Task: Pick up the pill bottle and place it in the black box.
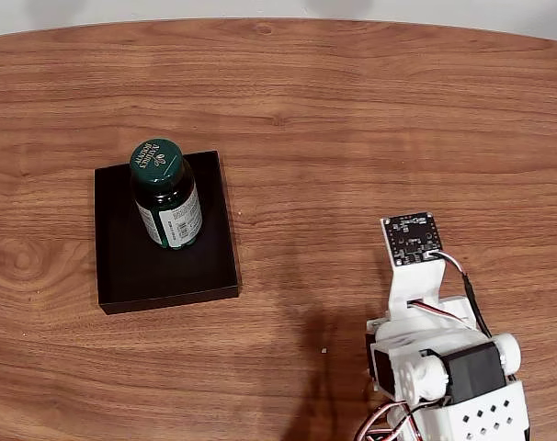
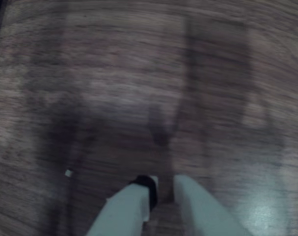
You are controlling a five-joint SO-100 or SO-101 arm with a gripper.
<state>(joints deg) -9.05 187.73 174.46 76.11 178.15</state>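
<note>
Where the fixed view looks down on the wooden table (image 1: pixel 352 110), we find the pill bottle (image 1: pixel 168 195) left of centre, standing upright inside the black box (image 1: pixel 122 266). Its long axis runs vertically off the tray floor, so the dark green cap (image 1: pixel 156 162) with its gold print faces up toward the camera, while the body leans visually toward the lower right of the frame because of the viewing angle. The white-and-green label (image 1: pixel 176 220) wraps the side we can see. The bottle sits in the upper middle part of the box, nearer the far wall than the near one, with bare black floor showing below and to its left.

The box lies flat, its long sides running roughly up and down the frame, slightly rotated.

Well apart from it, in the lower right corner, we see the white arm (image 1: pixel 444 367) with a small dark circuit board (image 1: pixel 411 239) at its upper end and black and red wires trailing beside it.

In the blurred wrist view, we see the gripper (image 2: pixel 163 184) entering from the bottom edge over bare wood grain, its two pale fingers (image 2: pixel 127 206) close together with only a narrow gap between the tips and nothing between them. A tiny white speck (image 2: pixel 68 172) lies on the table at lower left.
</note>
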